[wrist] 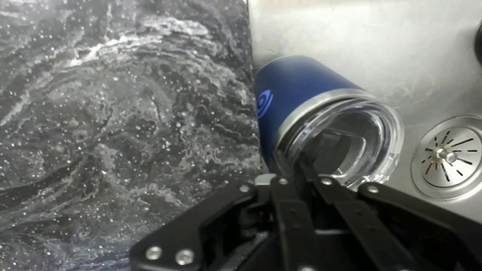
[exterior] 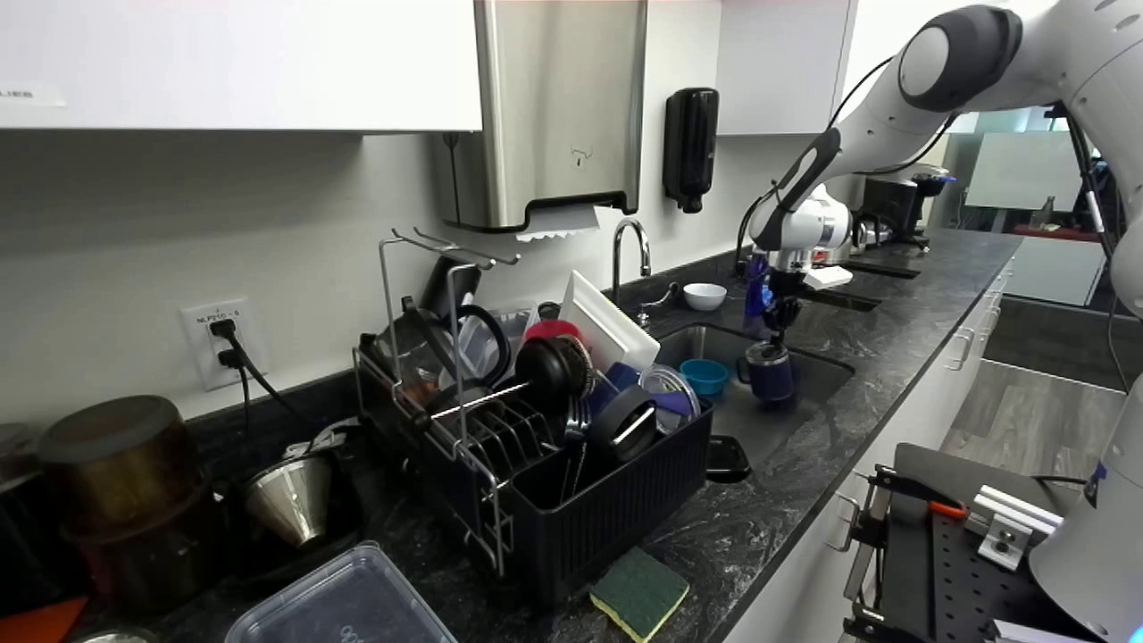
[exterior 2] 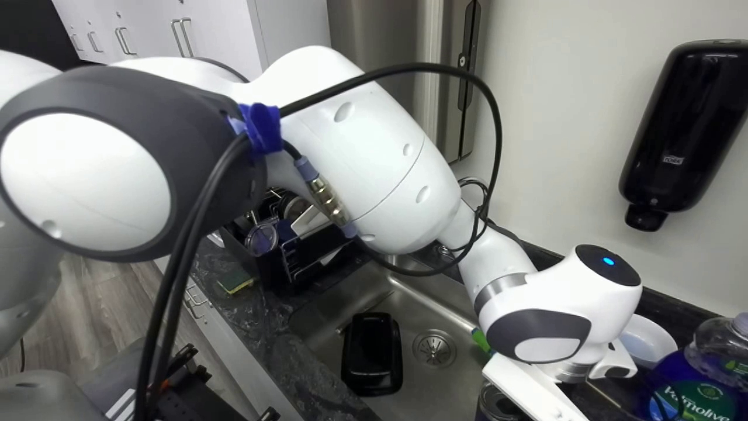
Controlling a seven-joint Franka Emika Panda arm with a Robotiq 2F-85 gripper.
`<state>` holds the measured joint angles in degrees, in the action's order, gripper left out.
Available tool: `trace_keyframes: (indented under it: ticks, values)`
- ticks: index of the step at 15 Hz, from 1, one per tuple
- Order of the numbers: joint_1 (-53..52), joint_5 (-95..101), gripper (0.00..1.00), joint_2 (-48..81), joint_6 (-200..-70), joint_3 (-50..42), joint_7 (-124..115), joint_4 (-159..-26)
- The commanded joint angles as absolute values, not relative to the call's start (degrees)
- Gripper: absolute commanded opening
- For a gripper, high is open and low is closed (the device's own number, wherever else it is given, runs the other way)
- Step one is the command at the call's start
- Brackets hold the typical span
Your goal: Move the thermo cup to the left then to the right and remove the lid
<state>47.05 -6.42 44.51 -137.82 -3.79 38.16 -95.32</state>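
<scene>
1. The thermo cup [exterior: 771,379] is right below the end effector [wrist: 304,163], down in the sink [wrist: 414,41] and close by the edge of the tabletop [wrist: 131,113]; I can't tell whether its base rests on the basin floor.
2. The end effector's jaws are together, tips at the edge of the clear lid [wrist: 350,131]; I can't make out whether anything is pinched between them.
3. The body looks like coated metal with a bare steel rim [wrist: 320,101], so I expect it to be stiff, happy with a firm squeeze, and fairly light if nothing is inside.
4. That smooth coat may slide, more so if wet. The handle [exterior: 741,370], below and to one side of the end effector, seems the surest hold for shifting the cup sideways.
5. The lid, just under the tips, looks like hard plastic: slick, probably snug, perhaps liable to crack if levered. I'd take its raised outer edge and draw straight up; a one-sided pull may tip the whole cup.
</scene>
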Motion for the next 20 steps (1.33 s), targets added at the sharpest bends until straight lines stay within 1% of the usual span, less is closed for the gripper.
trace_keyframes:
  ticks: [1, 20]
  values:
    - [47.1, -5.7, 0.02, 45.0, -135.9, -4.1, 38.1, -93.7]
    - [45.4, -4.1, 0.02, 42.7, -136.1, -7.0, 31.8, -95.3]
